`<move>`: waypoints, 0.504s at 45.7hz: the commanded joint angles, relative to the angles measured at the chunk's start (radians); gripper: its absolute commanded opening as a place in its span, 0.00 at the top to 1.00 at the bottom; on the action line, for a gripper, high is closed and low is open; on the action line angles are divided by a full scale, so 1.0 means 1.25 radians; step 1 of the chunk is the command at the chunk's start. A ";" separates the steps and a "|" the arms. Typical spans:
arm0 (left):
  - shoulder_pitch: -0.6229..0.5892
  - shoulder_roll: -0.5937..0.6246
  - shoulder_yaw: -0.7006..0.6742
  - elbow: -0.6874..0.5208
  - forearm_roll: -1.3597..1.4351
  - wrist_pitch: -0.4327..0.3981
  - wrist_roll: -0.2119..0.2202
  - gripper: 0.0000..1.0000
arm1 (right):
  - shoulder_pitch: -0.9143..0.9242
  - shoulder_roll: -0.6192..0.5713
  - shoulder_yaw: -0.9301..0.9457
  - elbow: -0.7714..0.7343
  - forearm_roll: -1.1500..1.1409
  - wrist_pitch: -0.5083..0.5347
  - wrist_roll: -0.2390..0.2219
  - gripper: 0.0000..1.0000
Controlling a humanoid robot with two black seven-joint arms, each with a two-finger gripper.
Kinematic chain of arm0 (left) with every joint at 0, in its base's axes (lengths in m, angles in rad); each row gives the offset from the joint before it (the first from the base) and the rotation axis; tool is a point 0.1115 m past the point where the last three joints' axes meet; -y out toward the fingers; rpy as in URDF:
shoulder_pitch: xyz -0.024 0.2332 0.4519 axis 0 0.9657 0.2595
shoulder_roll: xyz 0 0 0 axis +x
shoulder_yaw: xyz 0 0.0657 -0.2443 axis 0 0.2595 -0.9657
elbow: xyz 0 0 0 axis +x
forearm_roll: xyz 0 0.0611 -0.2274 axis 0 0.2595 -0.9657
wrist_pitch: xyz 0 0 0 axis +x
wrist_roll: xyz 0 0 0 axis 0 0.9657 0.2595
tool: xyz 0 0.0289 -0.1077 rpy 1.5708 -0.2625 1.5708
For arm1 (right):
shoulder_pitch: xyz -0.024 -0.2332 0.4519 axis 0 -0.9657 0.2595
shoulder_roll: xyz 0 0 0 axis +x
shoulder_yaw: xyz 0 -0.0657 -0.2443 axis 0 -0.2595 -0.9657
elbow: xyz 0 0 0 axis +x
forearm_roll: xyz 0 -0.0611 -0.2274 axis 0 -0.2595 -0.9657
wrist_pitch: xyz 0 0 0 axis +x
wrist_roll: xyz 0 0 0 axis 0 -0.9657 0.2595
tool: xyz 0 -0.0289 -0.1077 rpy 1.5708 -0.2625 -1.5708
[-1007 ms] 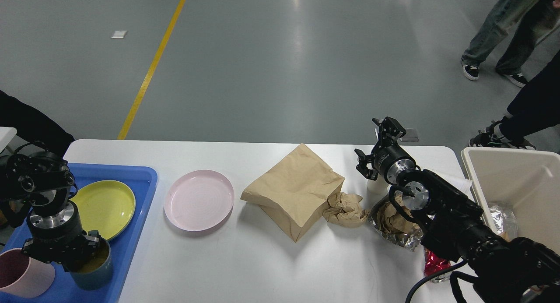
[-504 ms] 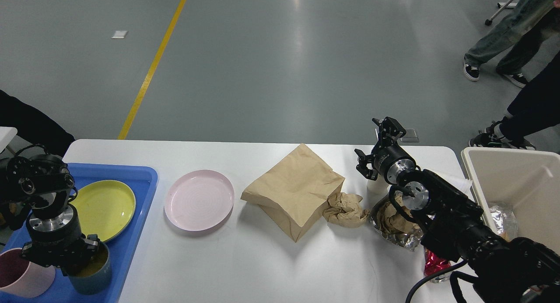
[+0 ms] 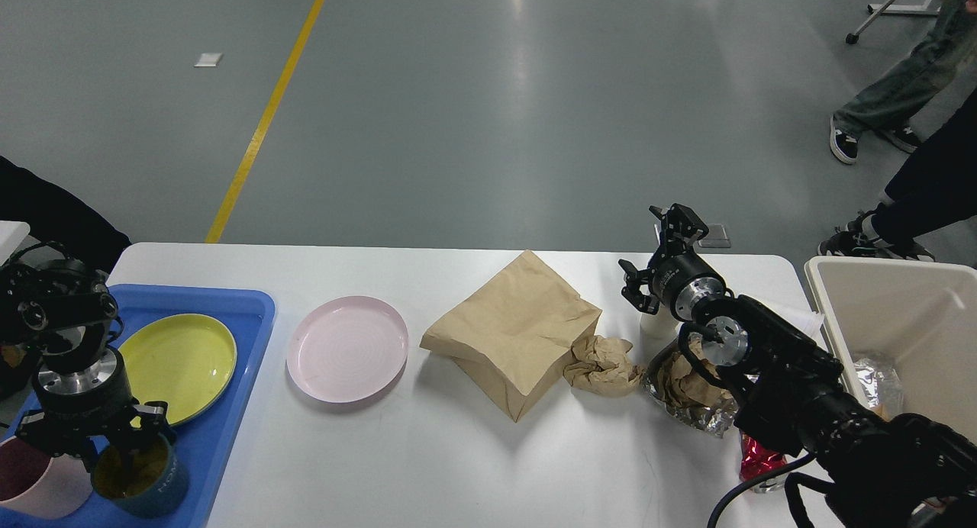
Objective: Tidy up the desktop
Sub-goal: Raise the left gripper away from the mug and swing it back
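Observation:
The white desktop (image 3: 458, 459) holds a pink plate (image 3: 347, 349), a brown paper bag (image 3: 515, 326), a crumpled brown paper wad (image 3: 603, 364), a foil wrapper with paper (image 3: 687, 394), a red wrapper (image 3: 759, 461) and a small white cup (image 3: 656, 326). My left gripper (image 3: 114, 445) points down and is shut on the rim of a teal cup (image 3: 145, 482) at the front of the blue tray (image 3: 236, 314), beside a pink cup (image 3: 34, 486). My right gripper (image 3: 651, 255) is open and empty, above the white cup near the desktop's far edge.
A yellow plate (image 3: 179, 356) lies in the blue tray. A beige bin (image 3: 832, 314) with foil scraps stands off the desktop's right end. People's legs (image 3: 908, 192) stand on the floor at the far right.
My left gripper has moved left and toward the tray's front with the teal cup, which now sits against the pink cup. My right arm has not moved. A person in the background stepped right.

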 commanded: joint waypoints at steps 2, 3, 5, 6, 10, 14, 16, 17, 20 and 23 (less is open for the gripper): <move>-0.038 0.025 0.007 -0.013 0.000 -0.012 -0.001 0.40 | 0.000 0.000 0.000 0.000 0.000 0.000 0.000 0.00; -0.045 0.029 0.007 -0.013 -0.001 -0.019 -0.001 0.38 | 0.000 0.000 0.000 0.000 0.000 0.000 0.000 0.00; -0.057 0.036 0.007 -0.014 -0.001 -0.044 -0.001 0.36 | 0.000 0.000 0.000 0.000 0.000 0.000 0.000 0.00; -0.061 0.040 0.007 -0.014 -0.001 -0.058 -0.001 0.35 | 0.000 0.000 0.000 0.000 0.000 0.000 0.000 0.00; -0.091 0.058 0.008 -0.017 -0.002 -0.113 -0.002 0.31 | 0.000 0.000 0.000 0.000 0.000 0.000 0.000 0.00; -0.146 0.082 0.019 -0.033 -0.004 -0.113 -0.005 0.25 | 0.000 0.000 0.000 0.000 0.000 0.000 0.000 0.00; -0.190 0.098 0.035 -0.044 -0.007 -0.113 -0.009 0.24 | 0.000 0.000 0.000 0.000 0.000 0.000 0.000 0.00; -0.217 0.104 0.046 -0.050 -0.011 -0.113 -0.010 0.23 | 0.000 0.000 0.000 0.000 0.000 0.000 0.000 0.00; -0.325 0.116 0.086 -0.071 -0.018 -0.113 -0.016 0.23 | 0.000 0.000 0.000 0.000 0.000 0.000 0.000 0.00; -0.417 0.117 0.124 -0.077 -0.022 -0.113 -0.029 0.21 | 0.000 0.000 0.000 0.000 0.000 0.000 0.000 0.00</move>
